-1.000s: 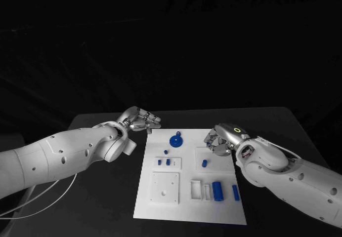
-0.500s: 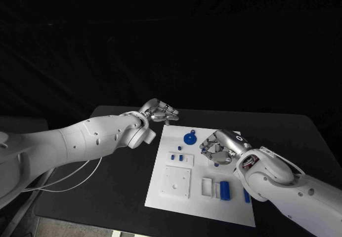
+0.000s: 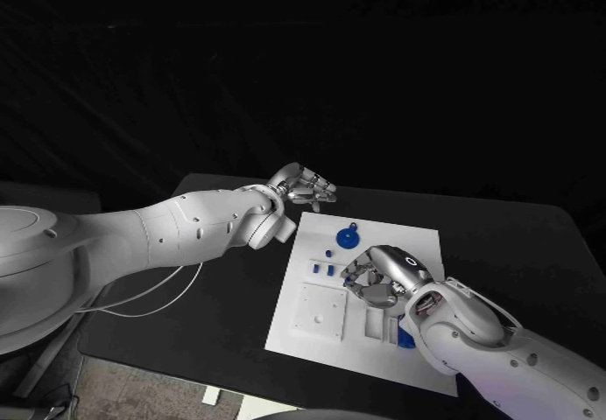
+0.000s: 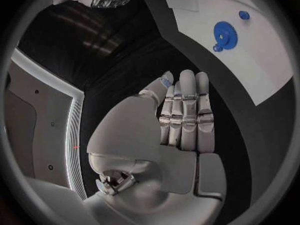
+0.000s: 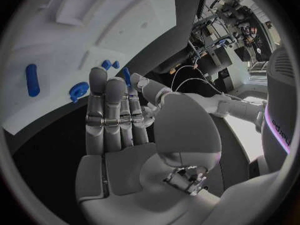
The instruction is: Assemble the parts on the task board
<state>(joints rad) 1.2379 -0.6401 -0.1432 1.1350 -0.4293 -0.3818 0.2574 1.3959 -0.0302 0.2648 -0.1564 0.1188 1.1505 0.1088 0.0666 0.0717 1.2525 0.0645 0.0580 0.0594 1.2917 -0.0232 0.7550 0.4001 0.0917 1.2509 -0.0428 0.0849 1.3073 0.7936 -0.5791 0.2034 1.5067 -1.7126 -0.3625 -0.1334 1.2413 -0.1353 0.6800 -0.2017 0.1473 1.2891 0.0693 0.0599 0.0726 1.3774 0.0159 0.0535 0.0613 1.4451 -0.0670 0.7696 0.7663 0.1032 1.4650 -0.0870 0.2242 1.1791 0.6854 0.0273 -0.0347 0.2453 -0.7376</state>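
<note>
Left hand hovers beyond the far corner of the white rectangular task board, fingers together and straight, holding nothing. Right hand hangs over mid-board, holding a small blue peg. Risk: its descent could knock the small blue parts loose. No legible markings.

Black tabletop carrying 1 white task board.
The task board lies flat near the middle of the tabletop, its long side running away from the robot. Dark bare surface borders the board on every side. A white cable hangs beside the tabletop's near left edge.
</note>
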